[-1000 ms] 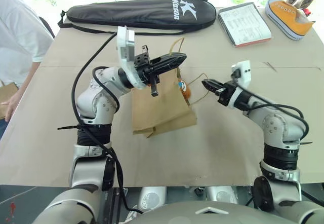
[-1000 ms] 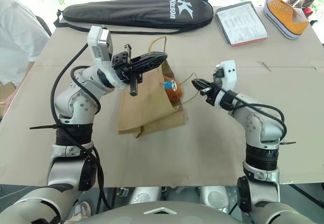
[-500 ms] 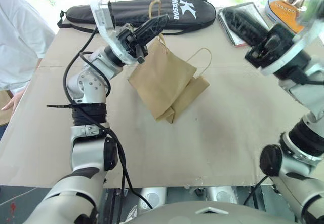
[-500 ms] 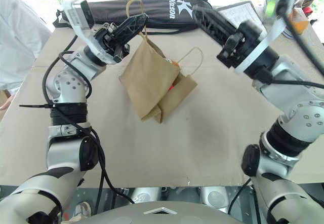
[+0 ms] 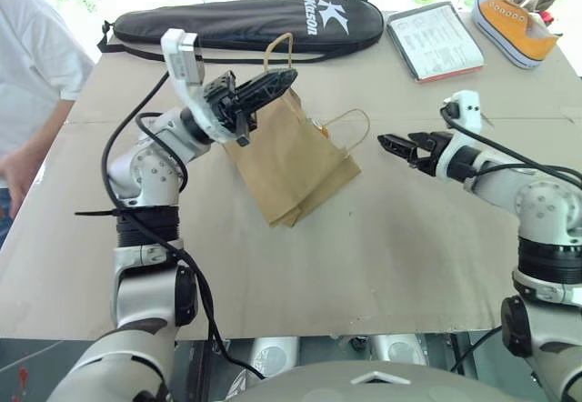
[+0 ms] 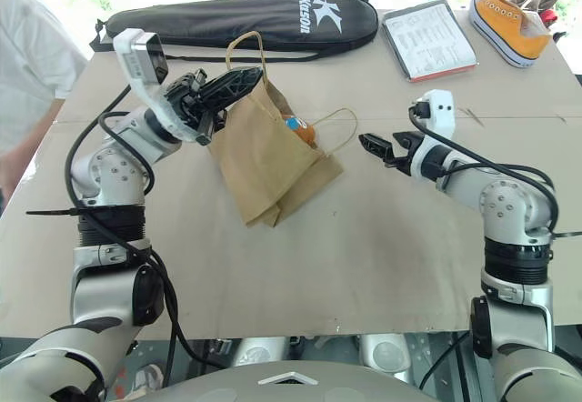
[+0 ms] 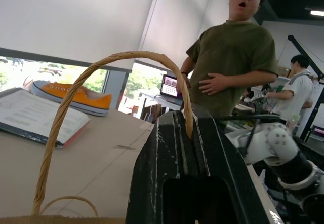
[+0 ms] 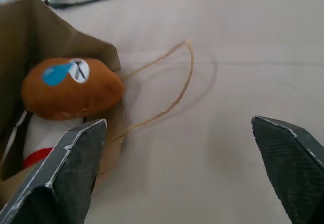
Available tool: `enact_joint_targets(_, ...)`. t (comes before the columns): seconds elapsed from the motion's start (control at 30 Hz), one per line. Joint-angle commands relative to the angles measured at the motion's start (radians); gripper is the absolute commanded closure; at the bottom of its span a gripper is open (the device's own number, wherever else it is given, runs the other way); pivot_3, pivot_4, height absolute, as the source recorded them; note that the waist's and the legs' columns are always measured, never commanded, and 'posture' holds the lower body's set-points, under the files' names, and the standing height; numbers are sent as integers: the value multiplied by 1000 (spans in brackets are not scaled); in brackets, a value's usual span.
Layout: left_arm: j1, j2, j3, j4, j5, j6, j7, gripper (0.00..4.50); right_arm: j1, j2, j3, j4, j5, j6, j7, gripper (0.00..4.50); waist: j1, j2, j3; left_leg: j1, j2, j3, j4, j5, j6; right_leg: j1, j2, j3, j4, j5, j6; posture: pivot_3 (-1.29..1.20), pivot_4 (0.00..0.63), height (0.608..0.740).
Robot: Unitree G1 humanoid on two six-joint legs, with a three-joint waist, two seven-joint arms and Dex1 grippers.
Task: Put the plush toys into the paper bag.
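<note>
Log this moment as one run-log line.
left gripper: shut on paper bag handle, bag lifted | right gripper: open, empty, beside bag mouth | brown bear head, white-and-red toy: in bag mouth

Head pair looks down over the table (image 5: 382, 266) (shared scene); wrist cameras sit close, facing along their fingers

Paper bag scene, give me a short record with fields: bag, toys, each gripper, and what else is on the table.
paper bag: one handle lifted, base on table
brown bear head: in bag mouth
white-and-red toy: inside bag under bear
left gripper: shut on bag handle
right gripper: open, holding nothing, pointed at bag
other items: black racket case, booklet, orange sneaker
</note>
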Motion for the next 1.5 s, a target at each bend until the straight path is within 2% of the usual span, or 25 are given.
enact_joint_targets(0.03,69,59,53,-106,-65,54,1,4500,-92,47,69,142,-98,-99,71,273,-7,0,0,0,0,1,0,0,0,0,0,1,0,0,0,0,150,740)
enact_joint_targets(0.33,218,127,116,-231,-126,95,40,4500,-256,166,127,411,-246,-291,218,273,-5,1,0,0,0,0,0,0,0,0,-1,0,0,0,0,0,150,740)
enact_joint_targets(0.37,229,129,122,-242,-131,96,46,4500,-270,175,131,433,-262,-315,234,786,-4,1,0,0,0,0,0,0,0,0,-1,0,0,0,0,0,150,740)
enact_joint_targets(0.43,248,135,134,-256,-142,98,59,4500,-285,191,127,460,-269,-357,290,1428,-3,1,0,0,0,0,0,0,0,0,-2,0,0,0,0,0,150,740)
enact_joint_targets(0.5,264,142,147,-267,-149,97,72,4500,-290,199,116,469,-264,-372,337,2388,0,1,0,0,0,0,0,0,0,0,-2,0,0,0,0,0,150,740)
enact_joint_targets(0.53,272,145,154,-272,-153,98,76,4500,-284,200,117,449,-255,-387,382,3018,1,1,0,0,0,0,0,0,0,0,-2,0,0,0,0,0,150,740)
enact_joint_targets(0.57,277,147,159,-277,-157,98,82,4500,-277,205,111,424,-239,-396,414,3374,2,1,1,0,0,0,0,0,0,0,-2,0,0,0,0,0,150,740)
enact_joint_targets(0.63,283,146,164,-285,-164,96,96,4500,-263,213,88,368,-187,-374,461,4378,2,1,1,0,0,0,0,0,0,0,-2,0,0,0,0,0,150,740)
enact_joint_targets(0.77,285,140,167,-294,-189,102,124,4500,-232,215,67,265,-100,-294,511,4451,4,1,1,0,0,0,0,0,0,0,-2,0,0,0,0,0,150,740)
enact_joint_targets(0.87,262,129,168,-284,-211,106,148,4500,-212,235,29,142,37,-217,523,4451,4,1,1,0,0,0,0,0,0,0,-2,0,0,0,0,0,150,740)
enact_joint_targets(0.97,217,106,165,-263,-235,108,185,4500,-213,260,-16,17,145,-180,467,4451,5,1,1,-1,0,-1,0,0,0,0,-3,-1,0,0,0,0,150,740)
enact_joint_targets(1.13,82,50,162,-169,-254,98,247,4500,-247,244,-59,-136,207,-177,323,4451,6,1,1,-1,-1,-1,0,0,0,0,-3,-1,0,0,0,0,150,740)
enact_joint_targets(1.3,-66,2,104,-5,-117,-33,208,4500,-289,197,-80,-263,272,-169,189,4451,6,1,1,-1,-2,0,1,0,0,-1,-3,-3,0,0,0,0,150,740)
enact_joint_targets(1.5,-246,-21,-20,299,84,-199,51,4500,-200,96,24,-406,165,-156,92,4451,5,1,1,-1,-5,1,0,0,0,0,-2,-4,0,0,0,0,150,740)
